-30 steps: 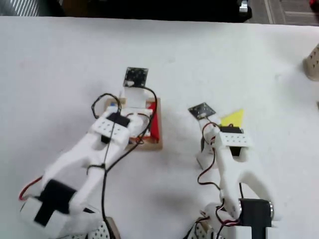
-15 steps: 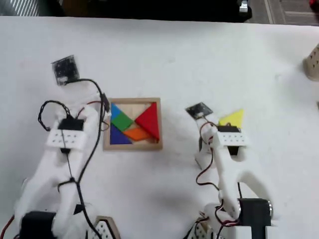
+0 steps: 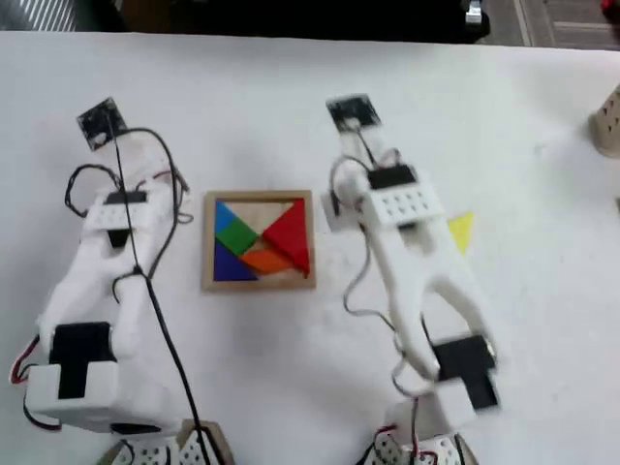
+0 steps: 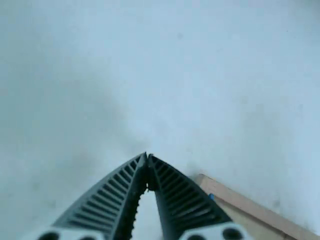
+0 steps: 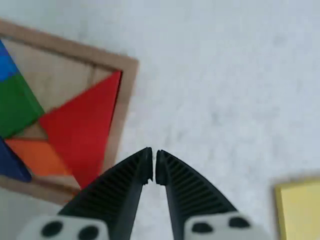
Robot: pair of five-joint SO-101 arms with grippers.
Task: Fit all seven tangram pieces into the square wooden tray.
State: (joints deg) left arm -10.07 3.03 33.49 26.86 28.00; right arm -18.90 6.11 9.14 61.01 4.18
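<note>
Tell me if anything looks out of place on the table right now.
Yes: the yellow piece lies on the table beside the right arm, outside the wooden tray, whose far part shows bare wood.

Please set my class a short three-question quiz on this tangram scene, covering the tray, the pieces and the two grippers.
1. True or false: the yellow piece lies inside the wooden tray.
2. Which colour of piece lies along the tray wall nearest the right gripper? A green, B red, C dark blue.
3. Fill in: the left gripper is ____ (open or shut).
Key: 1 false; it lies on the table, outside the tray. 2 B, the red triangle. 3 shut.
</note>
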